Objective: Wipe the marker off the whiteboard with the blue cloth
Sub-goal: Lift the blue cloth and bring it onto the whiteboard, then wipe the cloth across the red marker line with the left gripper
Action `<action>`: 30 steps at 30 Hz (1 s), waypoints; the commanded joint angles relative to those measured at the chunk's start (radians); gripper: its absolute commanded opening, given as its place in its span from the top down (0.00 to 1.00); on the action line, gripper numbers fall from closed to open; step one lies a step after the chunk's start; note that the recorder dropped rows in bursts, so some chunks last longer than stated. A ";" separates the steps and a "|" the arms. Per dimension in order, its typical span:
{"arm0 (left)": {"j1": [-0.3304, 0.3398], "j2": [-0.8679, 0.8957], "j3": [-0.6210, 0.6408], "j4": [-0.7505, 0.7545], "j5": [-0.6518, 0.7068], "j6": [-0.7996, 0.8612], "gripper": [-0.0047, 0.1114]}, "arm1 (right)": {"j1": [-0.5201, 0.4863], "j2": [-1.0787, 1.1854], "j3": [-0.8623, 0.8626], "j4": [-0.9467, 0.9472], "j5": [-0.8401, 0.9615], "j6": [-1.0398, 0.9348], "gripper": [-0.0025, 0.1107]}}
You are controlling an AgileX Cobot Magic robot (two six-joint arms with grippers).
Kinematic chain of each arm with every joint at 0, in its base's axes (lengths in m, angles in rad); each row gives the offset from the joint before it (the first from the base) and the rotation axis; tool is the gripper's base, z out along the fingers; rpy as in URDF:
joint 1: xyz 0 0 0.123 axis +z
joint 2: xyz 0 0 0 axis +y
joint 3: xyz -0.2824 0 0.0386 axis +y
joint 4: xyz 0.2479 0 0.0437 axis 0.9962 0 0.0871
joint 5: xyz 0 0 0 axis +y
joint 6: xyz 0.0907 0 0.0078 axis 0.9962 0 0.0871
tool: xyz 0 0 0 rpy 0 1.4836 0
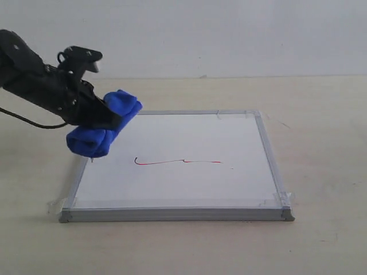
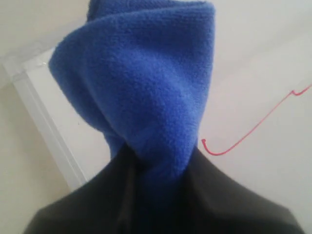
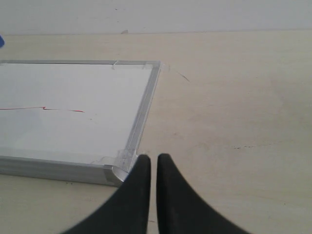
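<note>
- the blue cloth (image 1: 105, 128) is held clamped between the fingers of the left gripper (image 1: 101, 118), bunched at the grip and bulging out on both sides of it
- in the left wrist view the cloth is seen pinched where the two dark fingers (image 2: 229, 204) meet, and it fans out wide beyond them
- the cloth is placed over the left part of the whiteboard (image 1: 172, 214), with its lower end above the left frame edge; whether the board is touched by it cannot be told
- the marker (image 1: 178, 162) is seen as a thin red line across the middle of the board, with a short dark hook at the end nearest the cloth; the line and the cloth are apart
- the whiteboard is laid flat on the pale table (image 1: 321, 143), with clear tape at its corners
- the right gripper (image 3: 153, 168) is shown only in its wrist view, with its fingers brought together, only a thin slit between them and nothing held
- it is placed over the table away from the board
</note>
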 commanded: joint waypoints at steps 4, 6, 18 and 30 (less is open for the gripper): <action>-0.059 0.184 -0.056 0.048 -0.045 0.008 0.92 | 0.002 -0.001 -0.001 -0.004 -0.010 0.001 0.97; -0.085 0.225 -0.063 0.055 -0.047 0.008 0.92 | 0.002 -0.001 -0.001 -0.004 -0.010 0.001 0.97; -0.283 0.284 -0.087 0.081 0.030 -0.046 0.92 | 0.002 -0.001 -0.001 -0.004 -0.010 0.001 0.97; -0.170 0.286 -0.087 0.265 -0.033 -0.374 0.92 | 0.002 -0.001 -0.001 -0.004 -0.010 0.001 0.97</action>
